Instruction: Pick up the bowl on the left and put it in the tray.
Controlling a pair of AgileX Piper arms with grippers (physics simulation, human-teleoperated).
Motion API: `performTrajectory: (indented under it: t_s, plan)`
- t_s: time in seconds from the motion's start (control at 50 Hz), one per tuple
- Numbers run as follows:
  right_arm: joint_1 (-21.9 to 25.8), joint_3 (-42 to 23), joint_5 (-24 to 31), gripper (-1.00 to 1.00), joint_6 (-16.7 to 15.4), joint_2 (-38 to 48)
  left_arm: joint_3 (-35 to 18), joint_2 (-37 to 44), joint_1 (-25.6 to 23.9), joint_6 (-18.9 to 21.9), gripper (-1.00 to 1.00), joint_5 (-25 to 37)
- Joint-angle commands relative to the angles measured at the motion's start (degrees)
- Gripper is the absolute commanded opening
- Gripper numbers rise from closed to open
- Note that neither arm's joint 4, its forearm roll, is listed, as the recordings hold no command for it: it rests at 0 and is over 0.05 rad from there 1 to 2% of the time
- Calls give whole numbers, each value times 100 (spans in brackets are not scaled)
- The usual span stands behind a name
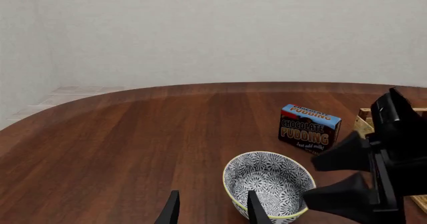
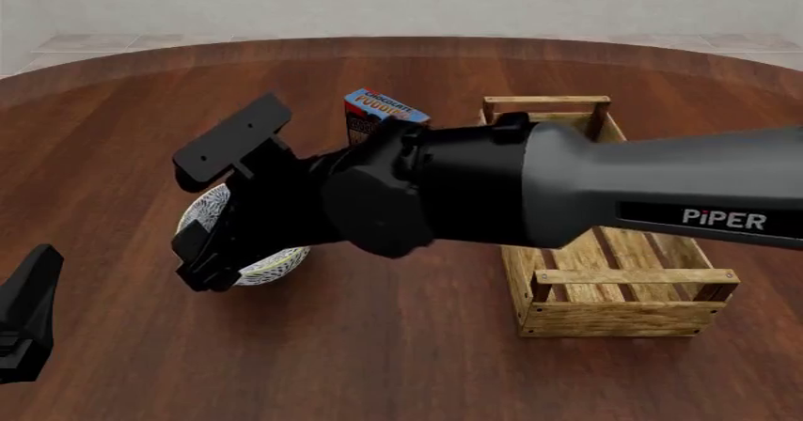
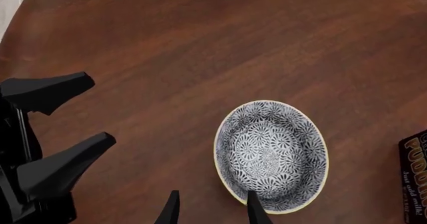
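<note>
Right pincer (image 3: 210,209) spread over bowl (image 3: 271,156) rim (left pincer (image 1: 210,211) open, away from bowl); pudding box (image 2: 383,113) behind, tray (image 2: 623,316) beside

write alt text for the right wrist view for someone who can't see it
Seen from above, a black-and-white patterned bowl sits upright on a dark wood table, with the right gripper open, one fingertip over the bowl's rim and the other outside it. The left gripper, also open, hangs nearby, and a pudding box shows at the frame's edge.
</note>
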Motion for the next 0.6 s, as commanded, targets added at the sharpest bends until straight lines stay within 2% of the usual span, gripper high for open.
performTrajectory:
  t_s: [0.02, 0.6]
  plan:
    - [-42, -170, 118, 100, -20, 189, 0, 0, 0, 0, 100, 0]
    - [-17, -667, 304, 100, 82, 1156, 0, 0, 0, 0, 100, 0]
